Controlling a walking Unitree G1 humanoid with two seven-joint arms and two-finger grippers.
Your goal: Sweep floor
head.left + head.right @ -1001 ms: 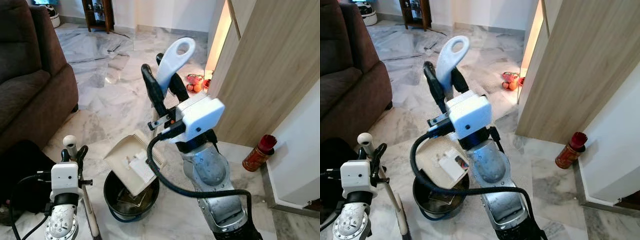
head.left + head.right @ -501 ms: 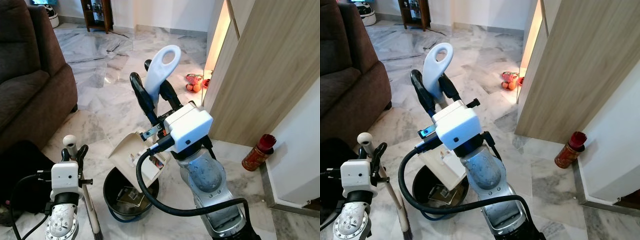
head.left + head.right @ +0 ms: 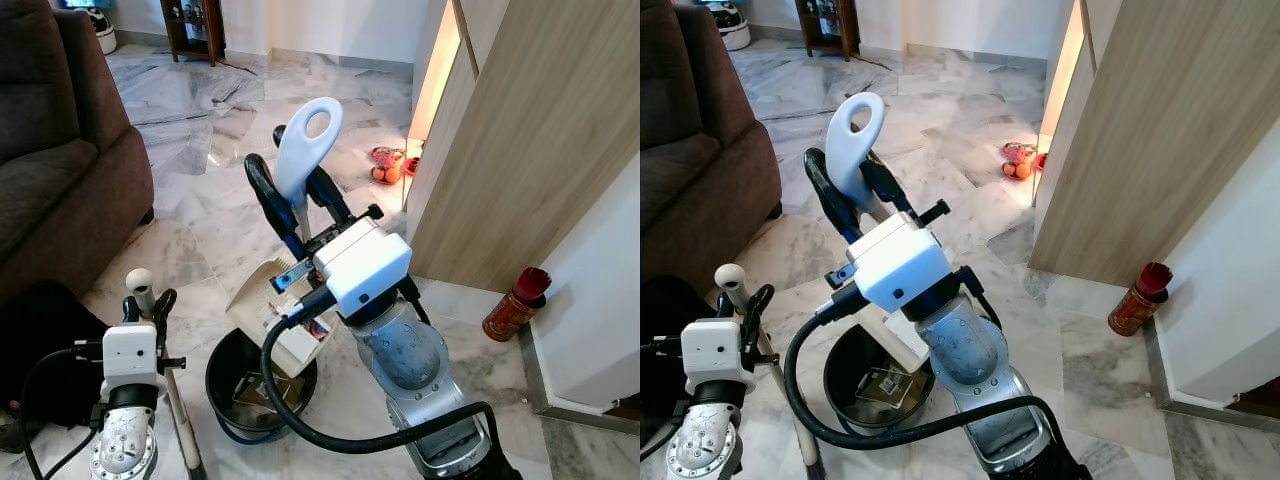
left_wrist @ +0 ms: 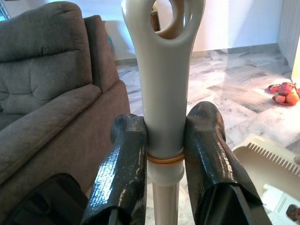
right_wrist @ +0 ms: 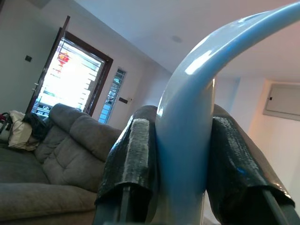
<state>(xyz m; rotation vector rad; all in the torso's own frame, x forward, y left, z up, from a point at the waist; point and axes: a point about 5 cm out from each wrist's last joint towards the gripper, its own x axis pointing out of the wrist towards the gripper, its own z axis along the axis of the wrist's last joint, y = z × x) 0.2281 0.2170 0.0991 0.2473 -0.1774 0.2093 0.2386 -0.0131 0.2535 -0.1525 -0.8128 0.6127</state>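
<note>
Overhead, from the left eye view, your right gripper [image 3: 292, 196] is clamped on the white looped handle of the dustpan [image 3: 283, 318], which tilts steeply over the black bin [image 3: 232, 390] on the marble floor; your left gripper [image 3: 147, 304] grips the pale broom handle [image 3: 140, 285] low beside the brown sofa [image 3: 60, 160]. Through the left wrist view, both fingers [image 4: 125, 173] press a cream shaft just above its rubber band, a sound spot on a stiff, light stick. Through the right wrist view, the taped pads [image 5: 133, 159] pinch smooth, glossy plastic that looks slippery, so hold it near the neck, not the loop. Whether debris remains in the pan is hard to judge; something papery seems to sit there.
</note>
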